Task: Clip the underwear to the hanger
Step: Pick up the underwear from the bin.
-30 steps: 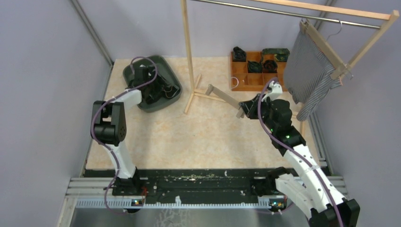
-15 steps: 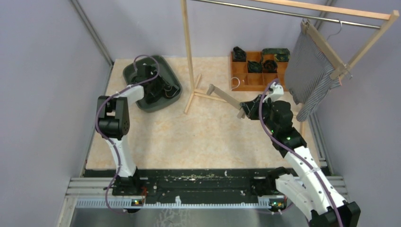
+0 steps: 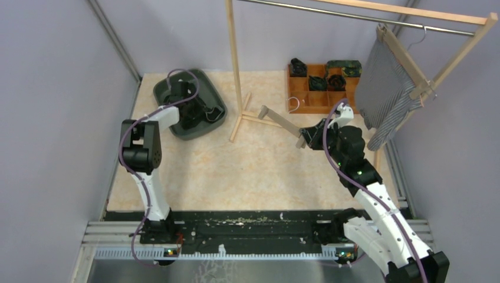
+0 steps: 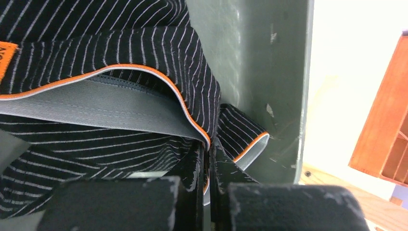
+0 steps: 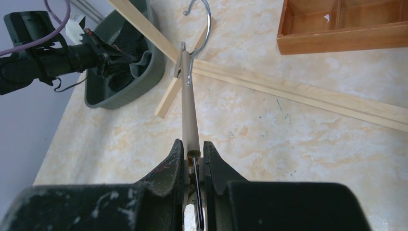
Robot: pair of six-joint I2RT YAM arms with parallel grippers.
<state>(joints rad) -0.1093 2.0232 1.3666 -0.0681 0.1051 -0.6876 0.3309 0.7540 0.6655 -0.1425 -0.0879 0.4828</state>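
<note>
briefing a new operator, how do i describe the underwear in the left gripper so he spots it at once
Find the dark green tray at the table's far left corner; the underwear lies bunched inside it, pinched by the left gripper. It is black with thin white pinstripes and an orange-edged grey waistband, unlike the pale grey striped garment hanging on the rack.

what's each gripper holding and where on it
Left gripper: black pinstriped underwear, at its orange-trimmed edge. Right gripper: wooden hanger, at one end of its bar.
</note>
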